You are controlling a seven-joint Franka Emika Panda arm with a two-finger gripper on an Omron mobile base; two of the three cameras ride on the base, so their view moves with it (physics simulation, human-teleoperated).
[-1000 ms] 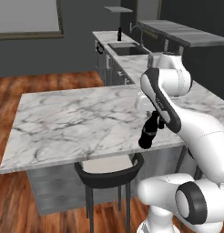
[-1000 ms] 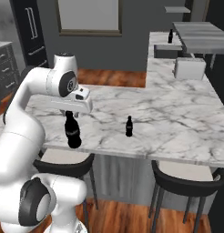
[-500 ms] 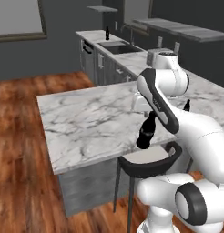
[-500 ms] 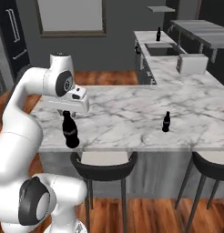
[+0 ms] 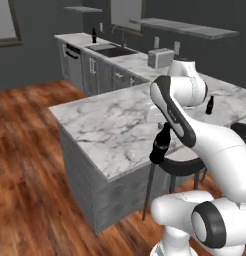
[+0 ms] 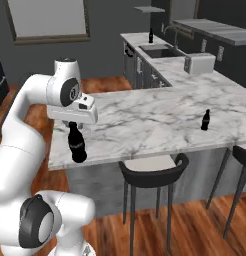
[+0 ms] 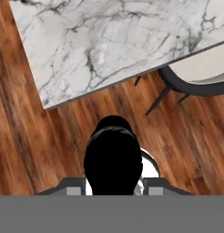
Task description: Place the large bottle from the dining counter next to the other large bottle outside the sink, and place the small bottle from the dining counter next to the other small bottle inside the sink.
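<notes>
My gripper (image 6: pixel 72 125) is shut on the neck of the large bottle (image 6: pixel 76 144), a tall black one that hangs upright just off the near edge of the dining counter (image 6: pixel 145 120). From the hand view I look down on the bottle's top (image 7: pixel 113 159) over wood floor. The bottle (image 5: pixel 160 148) hangs under my gripper (image 5: pixel 164 131) beside the marble slab (image 5: pixel 110 120). A small bottle (image 6: pixel 205 120), also black, stands on the slab's right part (image 5: pixel 210 105). The other large bottle (image 6: pixel 151 35) stands by the sink (image 6: pixel 157 50) on the far counter (image 5: pixel 94 35). The other small bottle is hidden.
A toaster (image 6: pixel 199 63) sits on the far counter between the sink (image 5: pixel 109 50) and the slab. A black stool (image 6: pixel 152 167) stands under the slab's near edge, with a second one (image 6: pixel 242 155) at the right. Open wood floor (image 5: pixel 30 150) lies to the left.
The whole scene has shifted in both base views, so the base has driven and turned. The large bottle stays held in my gripper, still at the counter's near edge.
</notes>
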